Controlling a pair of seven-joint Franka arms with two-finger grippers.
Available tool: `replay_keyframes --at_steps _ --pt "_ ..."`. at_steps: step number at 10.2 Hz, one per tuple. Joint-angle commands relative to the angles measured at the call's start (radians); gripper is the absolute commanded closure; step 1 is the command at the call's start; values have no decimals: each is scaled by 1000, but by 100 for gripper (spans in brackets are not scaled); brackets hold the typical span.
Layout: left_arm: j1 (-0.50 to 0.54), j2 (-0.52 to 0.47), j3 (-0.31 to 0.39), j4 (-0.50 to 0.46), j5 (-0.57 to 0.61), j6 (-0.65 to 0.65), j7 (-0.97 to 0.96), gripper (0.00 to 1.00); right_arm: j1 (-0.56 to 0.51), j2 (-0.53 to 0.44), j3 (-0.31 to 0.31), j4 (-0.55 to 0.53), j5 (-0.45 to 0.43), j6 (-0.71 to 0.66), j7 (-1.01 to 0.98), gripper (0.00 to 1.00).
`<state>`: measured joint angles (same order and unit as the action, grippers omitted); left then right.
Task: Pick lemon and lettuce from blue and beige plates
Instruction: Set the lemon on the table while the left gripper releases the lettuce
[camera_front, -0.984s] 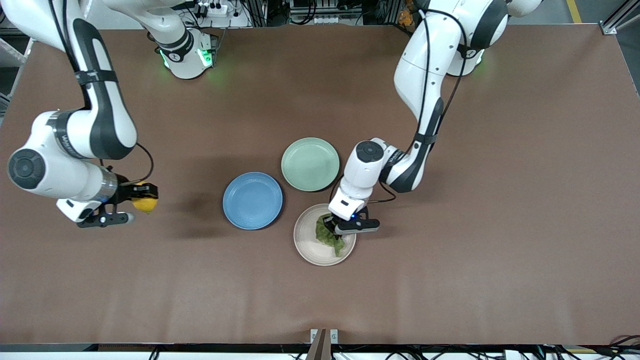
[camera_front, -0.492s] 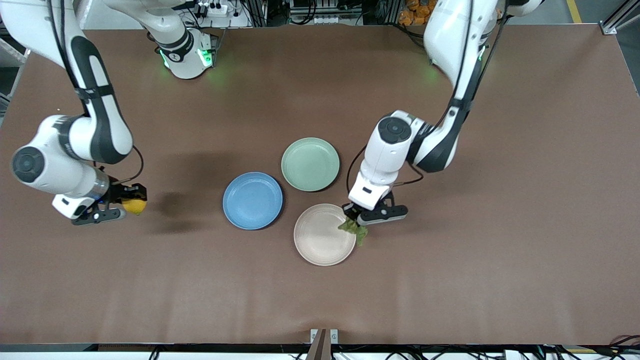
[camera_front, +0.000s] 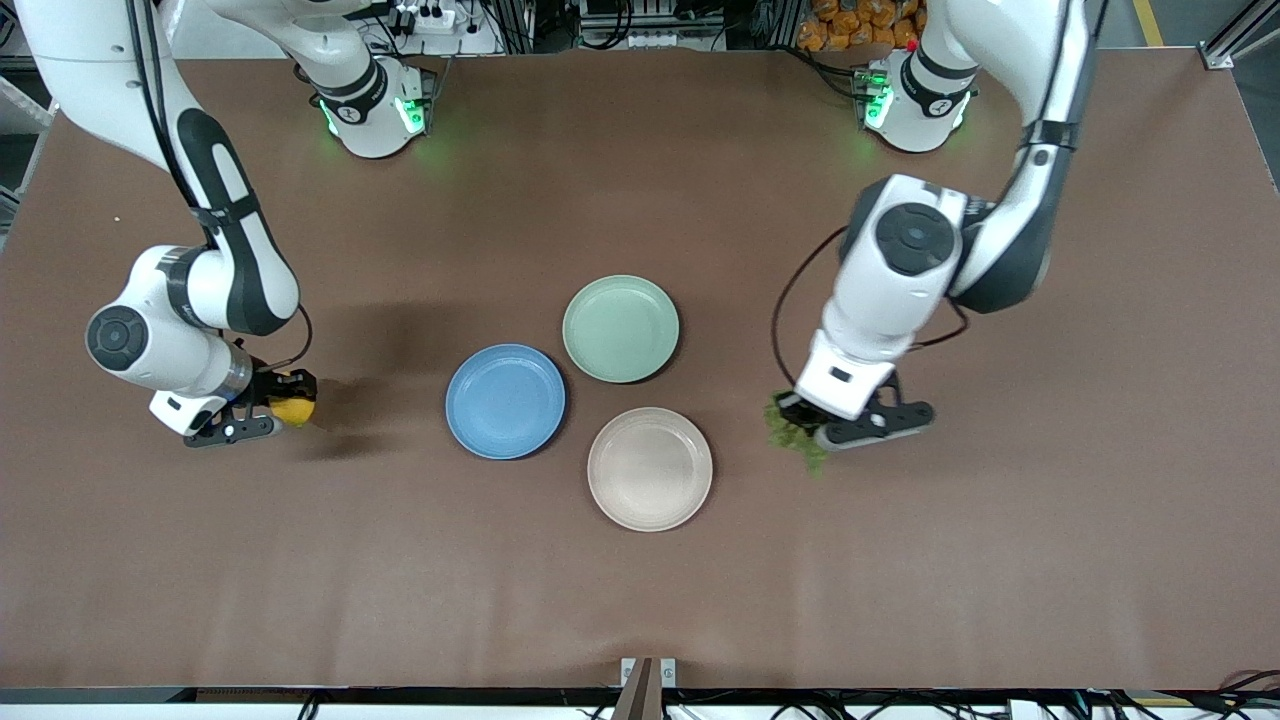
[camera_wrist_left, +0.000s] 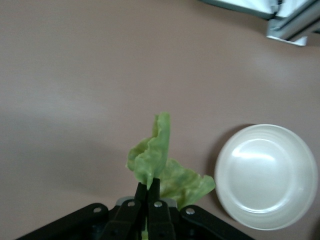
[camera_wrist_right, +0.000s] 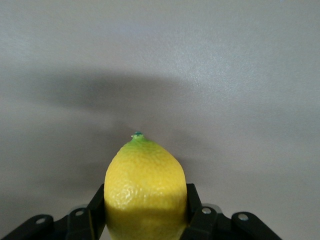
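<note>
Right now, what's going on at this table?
Both arms have lifted their food off the plates. The left tool is shut on the lettuce over bare table, toward the left arm's end from the beige plate. The right tool is shut on the lemon over bare table toward the right arm's end, away from the blue plate. The blue, beige and green plate hold nothing.

Left pincer (camera_front: 800, 425) pinches the crinkled green lettuce leaf (camera_front: 792, 433); right pincer (camera_front: 280, 405) clamps the small yellow lemon (camera_front: 292, 409), both raised over the brown tabletop (camera_front: 1000, 560).
</note>
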<state>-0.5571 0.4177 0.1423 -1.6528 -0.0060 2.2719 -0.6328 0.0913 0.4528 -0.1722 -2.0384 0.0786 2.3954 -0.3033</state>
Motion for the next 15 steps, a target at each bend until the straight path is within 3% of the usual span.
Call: replay_keyframes --at_steps 1,3,4,5,7,8,9,12,15 --pt "72 -17 -10 -4 0 -61 106 100 -2 27 5 -2 9 28 3 73" --pt "129 -8 -10 -4 -2 -68 188 100 2 47 5 1 21 45 4 41" --pt "152 -5 -12 -4 -2 -68 226 100 2 47 5 3 32 44 4 15" --pt "169 6 -12 -4 -2 -68 251 100 4 46 0 4 46 42 3 0" --pt "206 22 -12 -2 -5 -66 298 100 5 15 -9 23 49 25 -2 0" --pt "206 24 -10 -2 -11 -66 300 91 5 -6 -9 36 49 -11 0 0" --pt "210 24 -9 -4 -6 -66 306 1 4 -19 -9 76 49 -83 0 0" --pt "247 20 -13 -10 -11 -68 320 0 5 -66 -10 185 66 -281 33 0" --pt "249 6 -13 -16 -11 -124 321 0 5 -141 -7 185 66 -346 182 0"
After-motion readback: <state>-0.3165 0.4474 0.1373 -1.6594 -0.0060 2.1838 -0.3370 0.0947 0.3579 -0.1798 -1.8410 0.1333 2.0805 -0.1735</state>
